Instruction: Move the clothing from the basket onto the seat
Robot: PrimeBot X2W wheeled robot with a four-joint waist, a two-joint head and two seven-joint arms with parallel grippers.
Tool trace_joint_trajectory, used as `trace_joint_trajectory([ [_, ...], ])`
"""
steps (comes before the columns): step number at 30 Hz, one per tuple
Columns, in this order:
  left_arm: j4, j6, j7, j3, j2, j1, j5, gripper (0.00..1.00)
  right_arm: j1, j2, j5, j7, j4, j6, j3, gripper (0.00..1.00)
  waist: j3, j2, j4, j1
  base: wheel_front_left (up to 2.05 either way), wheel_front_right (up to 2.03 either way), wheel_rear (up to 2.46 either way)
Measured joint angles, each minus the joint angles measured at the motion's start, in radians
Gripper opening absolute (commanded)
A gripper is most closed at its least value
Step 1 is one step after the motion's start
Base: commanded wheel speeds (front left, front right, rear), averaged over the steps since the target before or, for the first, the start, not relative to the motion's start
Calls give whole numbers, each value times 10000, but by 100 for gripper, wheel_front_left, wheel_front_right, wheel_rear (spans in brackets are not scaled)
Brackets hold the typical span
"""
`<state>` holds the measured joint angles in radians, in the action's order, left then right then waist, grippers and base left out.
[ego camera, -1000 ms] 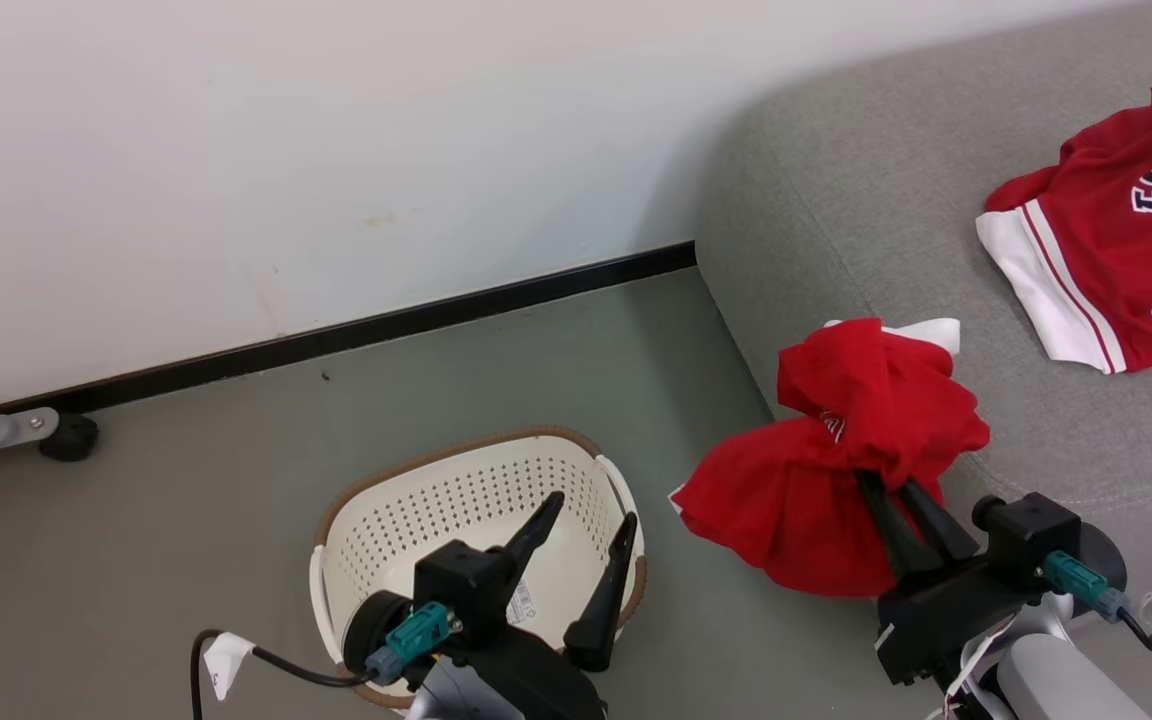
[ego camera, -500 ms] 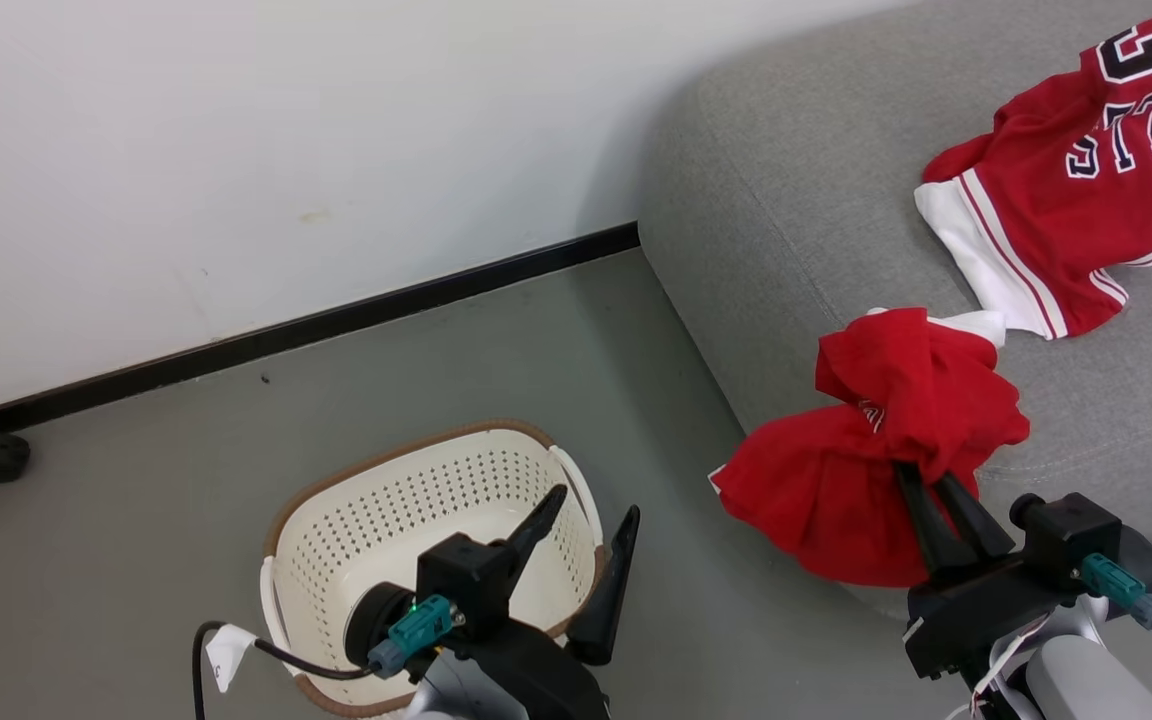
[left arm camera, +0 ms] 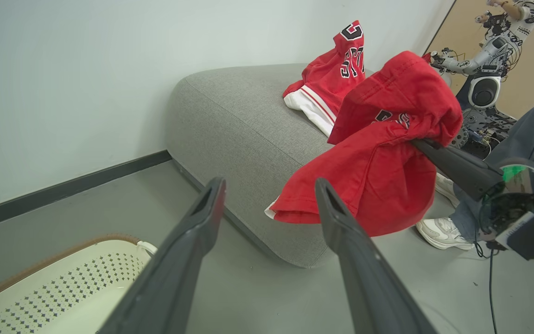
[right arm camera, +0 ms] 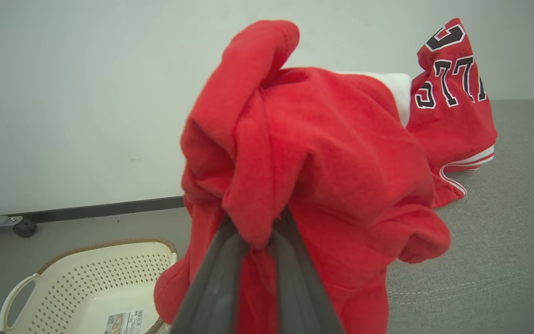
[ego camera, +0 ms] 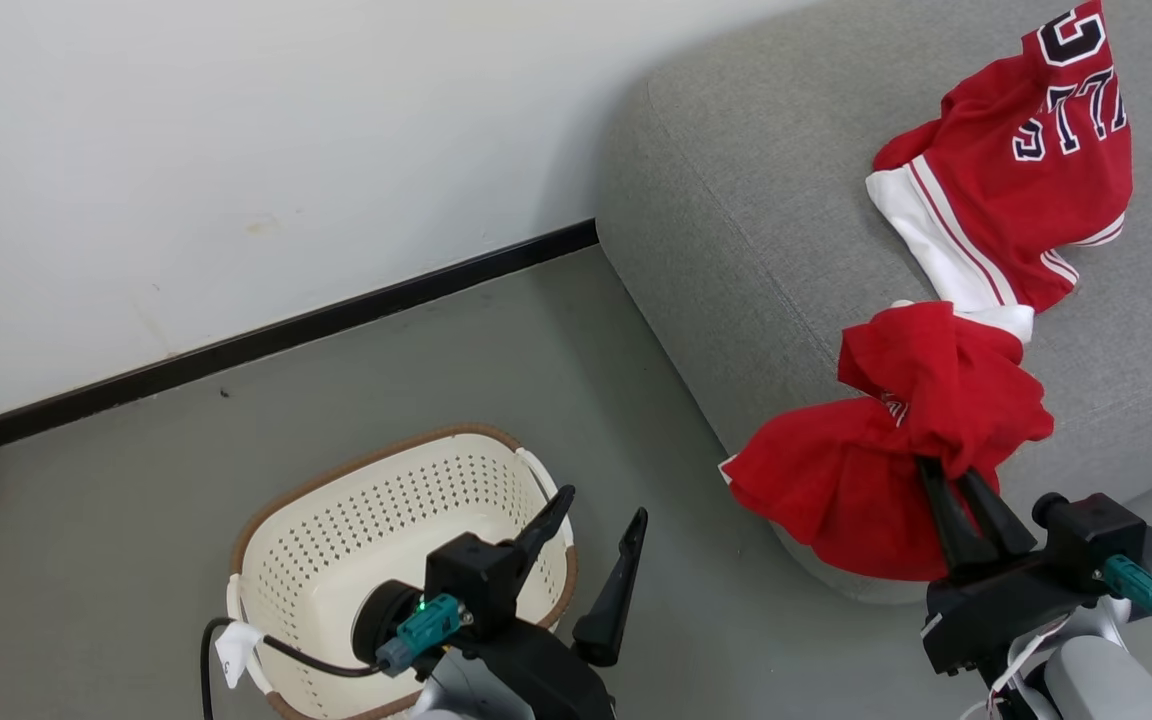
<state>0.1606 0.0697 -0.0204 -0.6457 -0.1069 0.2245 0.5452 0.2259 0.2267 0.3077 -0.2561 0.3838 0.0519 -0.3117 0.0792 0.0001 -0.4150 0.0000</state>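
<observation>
Since a second ago the whole head view has shifted. The basket (ego camera: 366, 510) and the seat (ego camera: 756, 220) now lie more to the left, so the camera has turned toward the seat and the things themselves have not moved.

The right claw (ego camera: 948, 478) stays clamped on a bunched red garment (ego camera: 896, 440), with its two fingers close together and the fabric between them. The garment hangs in the air at the front edge of the seat. Its upper fold now comes near the white hem of the jersey (ego camera: 1026, 190) that already lies on the cushion. I judge that the carrying is not finished and the garment must still go further over the seat before the release.

The left claw (ego camera: 603, 503) stands wide apart and holds nothing, above the basket on the floor (ego camera: 436, 350). The part of the basket bottom that you can see carries only a paper label (right arm camera: 125, 320).

The lower part of the garment hangs beyond the seat's edge, toward the floor. If you let go here, it may slide off, so bring it further over the cushion first. In the left wrist view a person's shoe (left arm camera: 443, 232) stands on the floor beyond the seat's end, and a second robot (left arm camera: 485, 55) stands further back. Nothing stands between the right claw and the cushion.
</observation>
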Motion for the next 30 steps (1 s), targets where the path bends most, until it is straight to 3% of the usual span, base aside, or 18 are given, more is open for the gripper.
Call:
trace_joint_trajectory([
  [15, -6, -6, 113, -301, 65, 204, -96, 100, 443, 403, 15, -2, -178, -4, 1225, 0, 461, 0, 43, 0, 0, 0, 0],
  [30, -495, 6, 667, -370, -253, 454, -485, 100, 2994, 1154, 692, -2, 617, 52, 2892, 0, 1683, 1, 495, 1, 0, 0, 0],
])
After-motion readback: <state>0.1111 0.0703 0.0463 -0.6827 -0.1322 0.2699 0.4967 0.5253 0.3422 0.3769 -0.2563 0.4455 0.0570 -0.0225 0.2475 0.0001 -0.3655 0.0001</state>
